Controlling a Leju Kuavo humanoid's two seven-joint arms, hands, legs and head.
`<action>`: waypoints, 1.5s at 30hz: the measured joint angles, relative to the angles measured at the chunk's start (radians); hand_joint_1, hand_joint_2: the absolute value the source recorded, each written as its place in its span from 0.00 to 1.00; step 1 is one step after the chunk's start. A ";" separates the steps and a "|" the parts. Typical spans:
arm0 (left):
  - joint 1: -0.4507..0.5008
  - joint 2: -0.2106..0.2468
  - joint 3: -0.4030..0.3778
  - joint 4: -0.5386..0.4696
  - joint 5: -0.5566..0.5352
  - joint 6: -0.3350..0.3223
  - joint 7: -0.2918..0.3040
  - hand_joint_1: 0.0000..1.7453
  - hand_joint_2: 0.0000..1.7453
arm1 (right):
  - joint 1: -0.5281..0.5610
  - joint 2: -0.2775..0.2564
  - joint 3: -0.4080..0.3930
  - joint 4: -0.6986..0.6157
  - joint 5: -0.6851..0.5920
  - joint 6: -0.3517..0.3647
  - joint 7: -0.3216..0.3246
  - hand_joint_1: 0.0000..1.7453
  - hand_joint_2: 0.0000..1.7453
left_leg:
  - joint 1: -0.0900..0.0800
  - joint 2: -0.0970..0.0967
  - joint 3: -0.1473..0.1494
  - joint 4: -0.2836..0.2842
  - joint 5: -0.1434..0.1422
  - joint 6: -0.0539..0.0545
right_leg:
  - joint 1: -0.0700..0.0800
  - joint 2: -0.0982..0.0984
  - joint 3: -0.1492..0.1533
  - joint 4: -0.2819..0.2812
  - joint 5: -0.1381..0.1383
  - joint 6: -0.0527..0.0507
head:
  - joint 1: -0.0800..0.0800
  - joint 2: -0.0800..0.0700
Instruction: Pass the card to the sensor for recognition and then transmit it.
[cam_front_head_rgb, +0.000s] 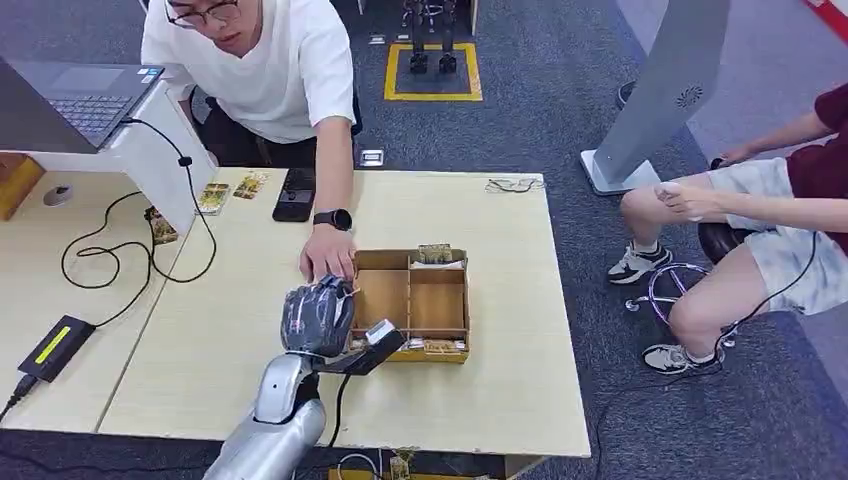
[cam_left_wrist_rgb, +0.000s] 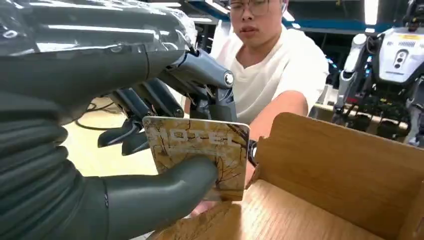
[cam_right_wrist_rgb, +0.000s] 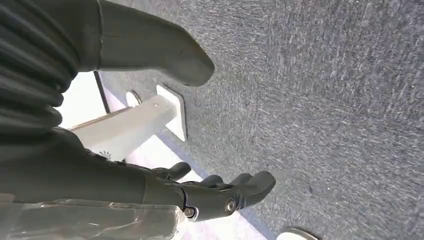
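Pinching card (cam_left_wrist_rgb: 200, 155), left hand (cam_front_head_rgb: 317, 315) beside wooden box (cam_front_head_rgb: 412, 300).

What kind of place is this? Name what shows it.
Probably a robotics lab or test floor: another robot stands behind, a yellow-marked floor square holds equipment, and a laptop sits by the wooden table.

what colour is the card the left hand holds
Tan-gold card with brown branch-like lines; clearest in the left wrist view.

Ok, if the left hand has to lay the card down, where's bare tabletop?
Bare table right of the wooden box, and between box and coiled cable. Crowded: a person's hand at the box's left edge, beside the left hand holding the card.
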 joint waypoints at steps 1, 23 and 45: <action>-0.002 0.000 -0.001 0.005 0.000 -0.001 0.000 1.00 1.00 | 0.000 0.000 0.002 0.000 0.000 0.000 0.000 0.00 1.00 | 0.000 0.000 0.000 0.000 0.000 0.000 | 0.000 0.000 0.000 0.000 0.000 0.000 | 0.000 0.000; -0.022 0.007 -0.032 0.038 -0.011 -0.039 0.034 1.00 1.00 | 0.000 0.000 0.014 0.000 0.000 0.000 0.011 0.00 1.00 | 0.000 -0.001 0.009 0.000 0.000 0.000 | 0.000 -0.001 0.010 0.000 0.000 0.001 | 0.000 0.000; -0.063 0.023 -0.060 0.058 0.010 -0.287 0.053 1.00 1.00 | -0.001 0.000 0.049 -0.005 0.000 0.006 0.037 0.00 1.00 | -0.002 -0.015 0.030 -0.001 -0.006 0.005 | -0.002 -0.016 0.037 -0.002 -0.010 0.003 | 0.000 0.000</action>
